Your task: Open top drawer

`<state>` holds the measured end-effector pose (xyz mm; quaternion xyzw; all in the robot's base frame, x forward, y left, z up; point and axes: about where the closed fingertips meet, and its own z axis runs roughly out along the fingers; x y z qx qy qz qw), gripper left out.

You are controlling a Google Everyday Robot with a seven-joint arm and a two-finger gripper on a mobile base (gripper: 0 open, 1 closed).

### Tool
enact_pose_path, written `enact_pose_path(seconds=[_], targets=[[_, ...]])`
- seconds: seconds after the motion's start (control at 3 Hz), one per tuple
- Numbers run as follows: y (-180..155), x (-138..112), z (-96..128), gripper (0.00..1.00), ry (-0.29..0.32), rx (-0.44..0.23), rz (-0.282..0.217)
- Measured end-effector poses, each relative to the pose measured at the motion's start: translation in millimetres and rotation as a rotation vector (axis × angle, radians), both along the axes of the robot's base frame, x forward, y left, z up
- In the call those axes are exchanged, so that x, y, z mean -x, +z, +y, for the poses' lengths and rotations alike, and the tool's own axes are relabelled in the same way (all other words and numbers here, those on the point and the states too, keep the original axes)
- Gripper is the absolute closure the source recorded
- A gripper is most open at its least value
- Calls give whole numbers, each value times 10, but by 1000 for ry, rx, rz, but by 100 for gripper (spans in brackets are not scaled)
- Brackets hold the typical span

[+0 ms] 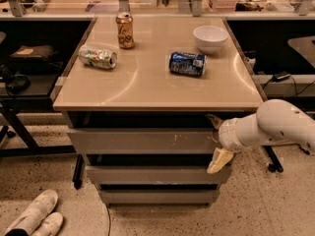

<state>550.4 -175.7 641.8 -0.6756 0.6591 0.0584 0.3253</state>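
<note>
My tool at right end of top drawer, fingers spread apart: one above drawer front, other below it.

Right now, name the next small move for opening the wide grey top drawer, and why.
Probably close the white two-finger gripper on the front of the wide grey top drawer. It sits at the right end, open, one finger by the upper edge, one below the lower edge. The flat front shows no handle, so pulling likely needs that pinch.
</note>
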Motion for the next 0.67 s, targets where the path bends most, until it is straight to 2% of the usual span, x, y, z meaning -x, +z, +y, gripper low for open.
enact_pose_path(seconds=[0.33,0.67], targets=[[-105,-34,-68,0,-6,-5,31],[-80,-34,-68,18,-6,-5,31]])
